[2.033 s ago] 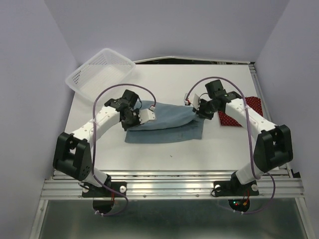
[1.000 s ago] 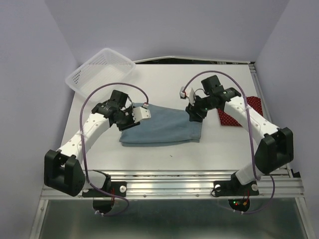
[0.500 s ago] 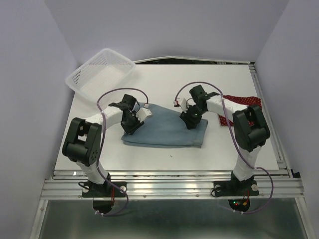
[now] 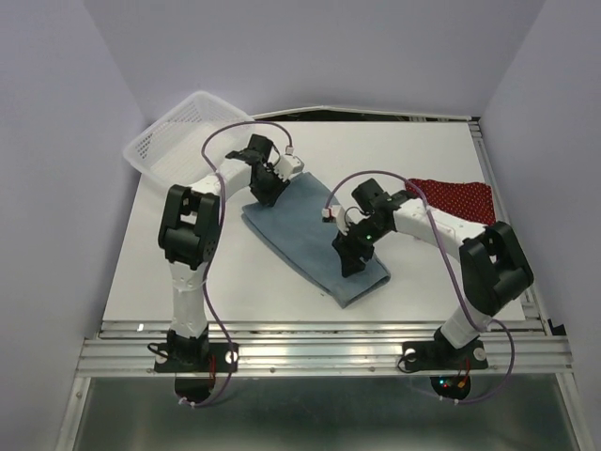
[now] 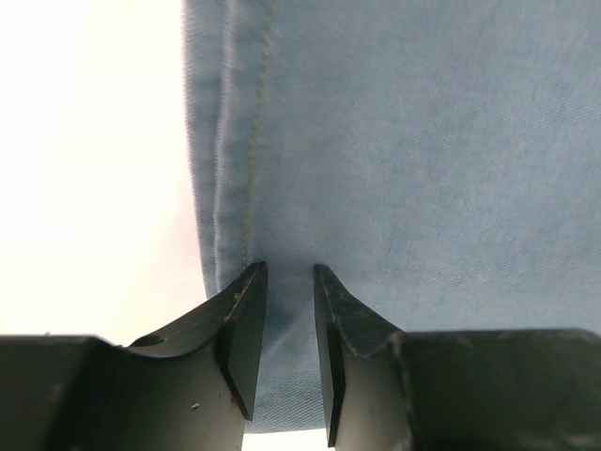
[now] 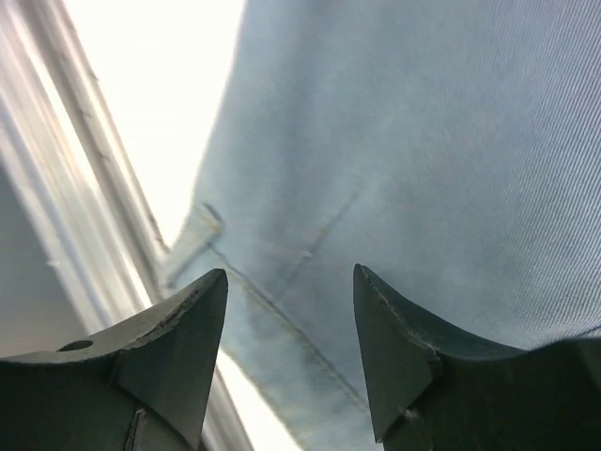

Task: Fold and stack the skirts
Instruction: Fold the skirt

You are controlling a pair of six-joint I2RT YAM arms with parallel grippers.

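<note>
Two skirts in play, and the light blue denim skirt (image 4: 310, 246) has just swung round. Half a second ago it lay crosswise between the arms; now it runs on a slant across the middle of the table (image 4: 427, 277), from far left to near right.

The left gripper (image 5: 289, 274) is at the far end, jaws drawn close with the denim beneath the tips, not yet pinched. The right gripper (image 6: 289, 282) hangs over the near end, jaws spread wide, with the cloth flat beneath them and nothing held.

The dark red dotted skirt (image 4: 454, 199) lies at the right side, well apart from the denim. More of it shows now that the right arm has reached inward.

My read is that the denim is already folded into a narrow band, and this turn sets it up for an end-to-end fold. The red one looks already folded, but no stacking yet.
</note>
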